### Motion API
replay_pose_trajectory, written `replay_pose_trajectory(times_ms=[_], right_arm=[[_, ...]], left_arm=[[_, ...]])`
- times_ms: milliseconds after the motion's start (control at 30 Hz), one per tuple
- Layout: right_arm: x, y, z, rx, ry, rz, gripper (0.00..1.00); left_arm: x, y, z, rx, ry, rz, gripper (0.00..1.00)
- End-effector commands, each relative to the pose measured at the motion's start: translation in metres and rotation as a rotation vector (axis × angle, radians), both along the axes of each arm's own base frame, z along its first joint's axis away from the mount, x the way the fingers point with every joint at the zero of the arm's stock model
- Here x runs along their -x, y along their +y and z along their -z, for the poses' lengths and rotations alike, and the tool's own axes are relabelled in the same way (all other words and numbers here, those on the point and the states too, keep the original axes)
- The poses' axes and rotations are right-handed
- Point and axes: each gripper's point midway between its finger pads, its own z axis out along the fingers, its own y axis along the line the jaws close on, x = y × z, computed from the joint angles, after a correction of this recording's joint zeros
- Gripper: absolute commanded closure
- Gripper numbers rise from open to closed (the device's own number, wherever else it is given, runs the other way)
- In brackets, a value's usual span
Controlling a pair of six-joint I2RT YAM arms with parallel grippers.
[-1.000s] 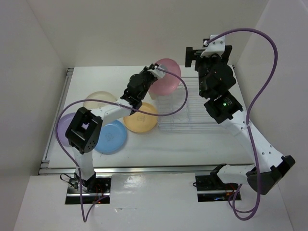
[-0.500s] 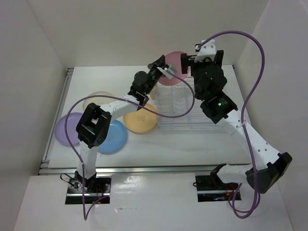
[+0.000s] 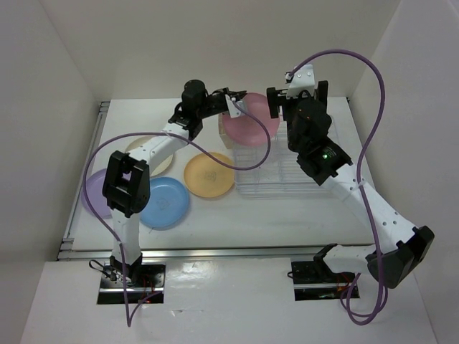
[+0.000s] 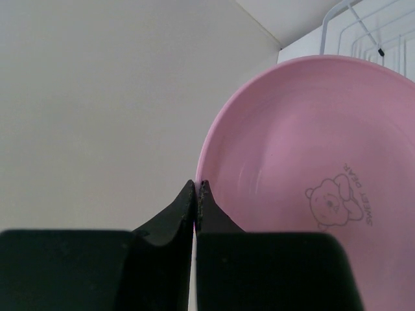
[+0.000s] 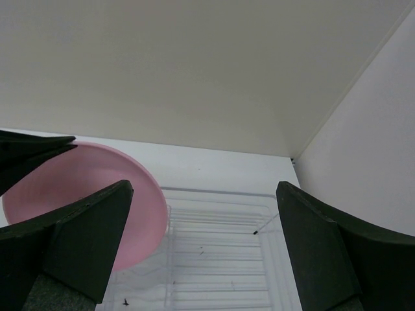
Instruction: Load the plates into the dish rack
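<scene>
The pink plate (image 3: 249, 120) is held tilted above the left end of the wire dish rack (image 3: 287, 168). My left gripper (image 3: 231, 100) is shut on the plate's far-left rim. In the left wrist view the fingertips (image 4: 196, 189) pinch the rim of the pink plate (image 4: 305, 162), which has a bear print. My right gripper (image 3: 276, 100) is open and empty just right of the plate. In the right wrist view it (image 5: 204, 186) looks down on the rack (image 5: 220, 259), with the pink plate (image 5: 84, 178) at the left. The orange-yellow (image 3: 209, 174), blue (image 3: 166, 203), cream (image 3: 143, 147) and lavender (image 3: 89, 193) plates lie flat on the table.
White walls close in the table at the back, left and right. The left arm (image 3: 154, 147) stretches over the cream plate, and its purple cable (image 3: 215, 161) loops over the orange-yellow plate. The right arm (image 3: 344, 183) crosses above the rack's right side.
My left arm has moved slightly to the right, keeping hold of the pink plate, which now hangs tilted over the rack's left end. My right gripper has moved left and down toward the plate.
</scene>
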Motion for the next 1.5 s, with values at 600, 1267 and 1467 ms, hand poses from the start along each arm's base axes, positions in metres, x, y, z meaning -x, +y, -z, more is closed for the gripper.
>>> replay_pose_trajectory(times_ms=[600, 1267, 1467], right_arm=[[-0.007, 0.008, 0.032, 0.044, 0.085, -0.016, 0.00], [-0.014, 0.016, 0.062, 0.083, 0.144, -0.036, 0.00], [-0.015, 0.016, 0.068, 0.094, 0.147, -0.036, 0.00]], left_arm=[[0.004, -0.059, -0.061, -0.095, -0.608, -0.002, 1.00], [-0.016, -0.084, 0.010, -0.168, -0.519, -0.037, 1.00], [-0.008, -0.091, 0.032, -0.186, -0.461, -0.025, 1.00]])
